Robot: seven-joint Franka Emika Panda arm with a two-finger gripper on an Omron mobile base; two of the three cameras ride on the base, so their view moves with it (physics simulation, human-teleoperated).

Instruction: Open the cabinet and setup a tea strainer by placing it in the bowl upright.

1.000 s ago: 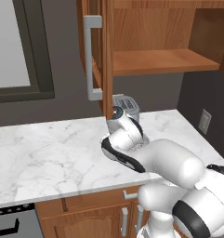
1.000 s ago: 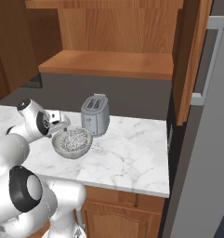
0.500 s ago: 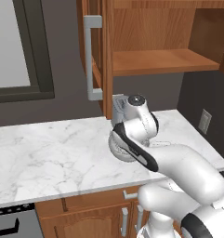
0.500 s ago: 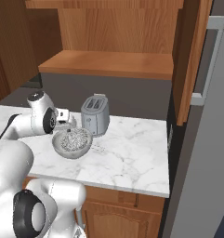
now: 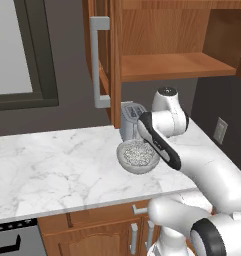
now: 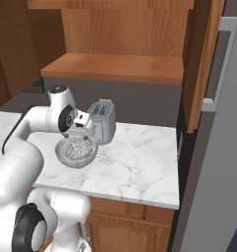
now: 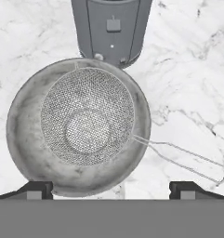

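The wall cabinet stands open, its left door swung out and its inner shelf bare. On the marble counter the grey speckled bowl holds the tea strainer, mesh basket upright inside it. The strainer's thin wire handle reaches out over the rim. Bowl and strainer sit just in front of the toaster. My gripper hovers above the bowl, open, with nothing between its fingertips. In the right base view the gripper hangs over the bowl.
A grey two-slot toaster stands right behind the bowl, against the wall. The open cabinet door's bar handle juts out above the counter. A wall socket is at the right. A tall grey panel bounds the counter's right end.
The hand has risen and swung right, above the bowl, which now shows with the strainer in it. The jaws stayed open.
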